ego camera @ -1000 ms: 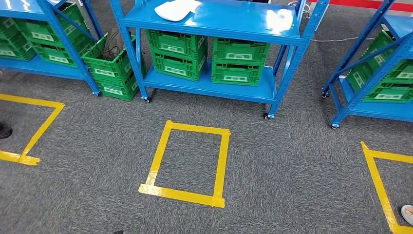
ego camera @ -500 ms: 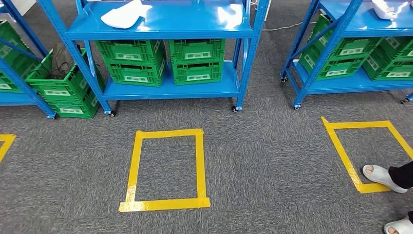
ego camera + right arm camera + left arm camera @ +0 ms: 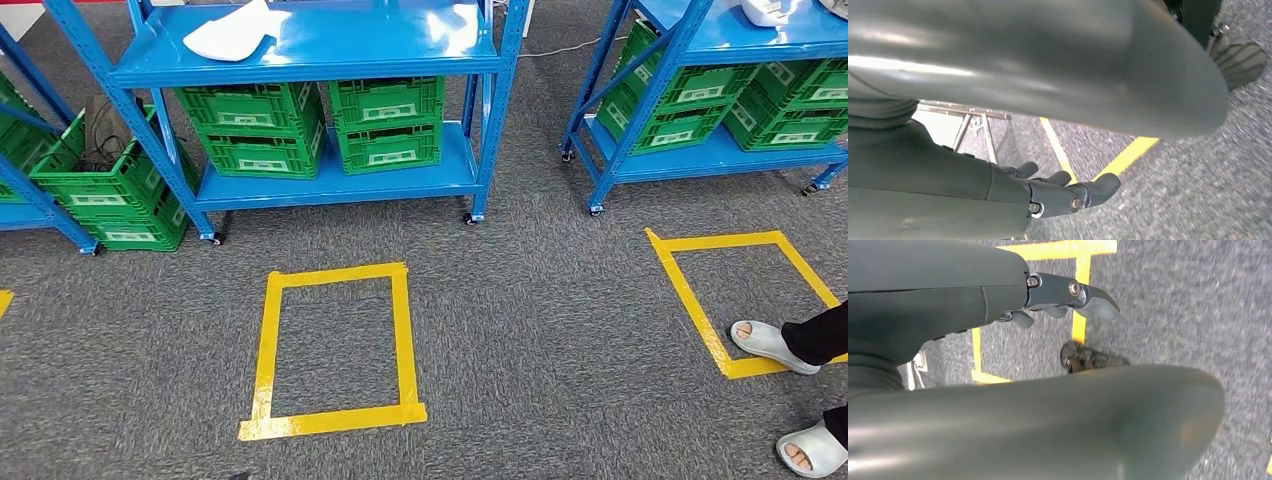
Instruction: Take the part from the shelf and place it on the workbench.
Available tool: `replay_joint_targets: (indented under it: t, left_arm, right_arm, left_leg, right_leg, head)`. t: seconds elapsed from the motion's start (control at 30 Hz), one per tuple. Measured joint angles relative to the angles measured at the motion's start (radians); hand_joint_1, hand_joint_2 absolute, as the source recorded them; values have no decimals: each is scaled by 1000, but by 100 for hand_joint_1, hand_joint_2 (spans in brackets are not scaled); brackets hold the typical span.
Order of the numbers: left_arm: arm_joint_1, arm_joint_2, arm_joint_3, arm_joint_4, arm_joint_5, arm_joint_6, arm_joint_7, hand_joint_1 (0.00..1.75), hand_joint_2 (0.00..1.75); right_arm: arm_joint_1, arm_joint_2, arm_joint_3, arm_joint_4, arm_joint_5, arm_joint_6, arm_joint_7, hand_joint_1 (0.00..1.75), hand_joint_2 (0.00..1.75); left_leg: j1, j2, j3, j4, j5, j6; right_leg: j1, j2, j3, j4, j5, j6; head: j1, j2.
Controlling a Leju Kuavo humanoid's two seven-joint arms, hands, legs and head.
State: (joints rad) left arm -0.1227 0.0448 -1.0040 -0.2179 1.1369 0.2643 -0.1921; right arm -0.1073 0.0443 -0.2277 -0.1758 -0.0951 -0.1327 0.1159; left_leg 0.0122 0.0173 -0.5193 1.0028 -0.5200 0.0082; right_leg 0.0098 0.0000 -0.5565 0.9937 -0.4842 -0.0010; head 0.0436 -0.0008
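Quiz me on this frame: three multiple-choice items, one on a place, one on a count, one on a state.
1. The white part lies on:
A. the floor
B. the blue shelf's top board
C. a crate

2. Green crates on that shelf's lower board:
A. one
B. two
C. four

3. The left hand and right hand:
A. hold nothing
B. both grip the part
C. grip crates

1 B: it rests on the top board.
2 C: two stacks of two.
3 A: both hang over carpet, holding nothing.
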Motion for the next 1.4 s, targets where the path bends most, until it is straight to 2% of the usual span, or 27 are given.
replay_joint_targets:
  t: [0.07, 0.17, 0.2, 0.23, 0.27, 0.3, 0.33, 0.37, 0.43, 0.53, 0.6, 0.67, 0.7, 0.73, 0.77, 0.83, 0.87, 0.9, 0.97, 1.03, 1.1, 1.2, 1.23, 1.27, 1.3, 1.33, 1.4]
  left_arm:
    - [-1, -1, 0, 0, 1, 3, 1, 0, 0]
    - [2, -1, 0, 0, 7, 5, 3, 0, 0]
    - [3, -1, 0, 0, 9, 5, 4, 0, 0]
    - [4, 0, 0, 0, 12, 5, 4, 0, 0]
    - [5, 0, 0, 0, 14, 5, 4, 0, 0]
    - [6, 1, 0, 1, 16, 5, 3, 0, 0]
    - [5, 2, 0, 1, 17, 4, 3, 0, 0]
    - [4, 2, 1, 1, 18, 4, 3, 0, 0]
    - [3, 2, 1, 0, 20, 2, 3, 0, 0]
    - [5, 1, 1, 1, 22, 2, 3, 0, 0]
    - [5, 1, 1, 1, 24, 2, 2, 0, 0]
    - [4, 2, 2, 1, 25, 2, 0, 0, 0]
    - [5, 1, 2, 1, 26, 2, 0, 0, 0]
    - [6, 1, 2, 1, 26, 3, 0, 0, 0]
    - [7, 1, 2, 1, 27, 3, -1, 0, 0]
    - [7, 0, 3, 1, 29, 4, -1, 0, 0]
    - [6, -1, 3, 1, 30, 5, -1, 0, 0]
    - [6, -2, 3, 1, 31, 5, 0, 0, 0]
    - [5, -5, 4, 1, 32, 5, 0, 0, 0]
    - [5, -7, 4, 0, 33, 4, 0, 0, 0]
    - [3, -7, 5, 0, 34, 3, 1, 0, 0]
    - [2, -7, 5, 0, 35, 2, 1, 0, 0]
    - [4, -7, 5, 0, 36, 2, 1, 0, 0]
    - [6, -6, 5, 1, 36, 3, 2, 0, 0]
    - [7, -5, 5, 1, 37, 4, 2, 0, 0]
    - [8, -5, 5, 1, 37, 4, 2, 0, 0]
    - [7, -5, 6, 1, 37, 5, 3, 0, 0]
  right_arm:
    - [1, 0, 0, 0, 0, 0, 2, 0, 0]
    - [2, 1, 1, 0, -1, 0, 7, 0, 0]
    - [3, 2, 1, 0, -1, 0, 9, 0, 0]
    - [3, 3, 1, 0, -1, 0, 11, 0, 0]
    - [4, 5, 1, 0, -1, -1, 12, 0, 0]
    - [5, 6, 1, 0, -1, -2, 14, 0, 0]
    - [6, 8, 1, 0, -1, -3, 15, 0, 0]
    - [5, 9, 1, 0, -1, -3, 16, 0, 0]
    - [5, 9, 1, 0, -1, -4, 17, 0, 0]
    - [4, 10, 1, 0, -1, -4, 17, 0, 0]
    - [3, 10, 2, 0, -1, -5, 18, 0, 0]
    - [3, 10, 2, 0, -1, -5, 18, 0, 0]
    - [4, 10, 2, 0, -1, -5, 18, 0, 0]
    - [6, 11, 2, 0, -1, -5, 19, 0, 0]
    - [8, 11, 2, 0, -1, -5, 19, 0, 0]
    - [11, 10, 2, 0, -1, -6, 20, 0, 0]
    - [11, 10, 2, 0, -1, -6, 20, 0, 0]
    - [9, 11, 2, 0, -1, -7, 20, 0, 0]
    - [8, 11, 2, 0, -2, -8, 20, 0, 0]
    - [12, 11, 2, 0, -3, -9, 20, 0, 0]
    - [13, 11, 2, 0, -4, -10, 20, 0, 0]
    - [6, 12, 2, 0, 1, -10, 20, 0, 0]
    - [6, 12, 4, 0, 6, -9, 21, 0, 0]
    - [6, 13, 7, 0, 11, -9, 22, 0, 0]
    - [8, 14, 10, 0, 16, -8, 22, 0, 0]
    - [10, 15, 14, 0, 19, -8, 23, 0, 0]
    - [12, 16, 18, 0, 21, -6, 24, 0, 0]
  left_leg:
    - [0, -6, -14, 40, -25, -8]
    - [3, -11, -113, 223, -95, -15]
    - [4, -12, -141, 263, -97, -17]
    - [5, -12, -153, 268, -80, -18]
    - [5, -12, -146, 233, -45, -17]
    - [6, -12, -123, 170, -2, -17]
    - [6, -13, -96, 104, 27, -16]
    - [5, -14, -69, 50, 43, -13]
    - [3, -16, -45, 10, 35, -4]
    - [6, -17, -32, 4, 31, 14]
    - [7, -17, -20, 2, 27, 23]
    - [5, -16, -17, 2, 21, 28]
    - [4, -17, -14, 2, 16, 29]
    - [3, -17, -9, 2, 11, 29]
    - [2, -17, -1, 2, 6, 28]
    - [0, -18, 13, 1, -6, 26]
    - [0, -17, 19, -1, -12, 24]
    - [0, -16, 19, -3, -16, 19]
    - [-2, -12, 33, 2, -12, 6]
    - [-3, -11, 45, 23, -15, -5]
    - [-1, -13, 17, 87, -47, -12]
    - [2, -15, -87, 238, -124, -21]
    - [4, -15, -110, 254, -133, -22]
    - [5, -14, -120, 239, -122, -24]
    - [6, -12, -115, 193, -85, -24]
    - [7, -3, -103, 130, -32, -23]
    - [6, 15, -86, 46, 13, -17]
  right_leg:
    - [-7, 1, 27, -24, 8, -7]
    - [-10, 3, 40, -30, 9, -12]
    - [-10, 5, 43, -30, 6, -12]
    - [-10, 7, 47, -29, 1, -11]
    - [-11, 9, 52, -28, -4, -8]
    - [-12, 11, 59, -25, -11, -5]
    - [-11, 12, 60, -22, -19, 1]
    - [-10, 14, 60, -17, -29, 7]
    - [-7, 14, 59, -8, -39, 21]
    - [-10, 13, 64, 20, -46, 36]
    - [-14, 10, 18, 99, -85, 47]
    - [-17, 9, -61, 224, -132, 56]
    - [-18, 9, -95, 267, -141, 57]
    - [-18, 9, -114, 278, -132, 55]
    - [-17, 9, -116, 253, -102, 51]
    - [-11, 6, -80, 129, -12, 34]
    - [-7, 2, -65, 79, -4, 25]
    - [-2, -1, -54, 47, -11, 16]
    - [4, -2, -42, 27, -39, -1]
    - [0, 0, -9, 2, -3, -14]
    - [-6, -4, 20, -8, 15, -20]
    - [-6, -2, 30, -8, 9, -24]
    - [-6, -1, 33, -8, 6, -23]
    - [-6, -1, 39, -8, 0, -22]
    - [-7, -3, 46, -7, -6, -19]
    - [-8, -6, 49, -6, -14, -14]
    - [-5, -13, 56, 3, -30, -2]
  head:
    - [-3, 0]
    - [-21, 0]
    - [-26, 0]
    - [-31, 0]
    - [-35, 0]
    - [-39, 0]
    - [-44, 0]
    - [-47, 0]
    - [-47, 0]
    - [-39, 0]
    - [-30, 0]
    - [-20, 0]
    - [-18, 0]
    - [-16, 0]
    - [-13, 0]
    - [-6, 0]
    - [-4, 0]
    - [-1, 0]
    - [0, 0]
    - [-2, 0]
    - [-9, 0]
    - [-23, 0]
    - [-27, 0]
    - [-32, 0]
    - [-37, 0]
    - [-43, 0]
    - [-51, 0]
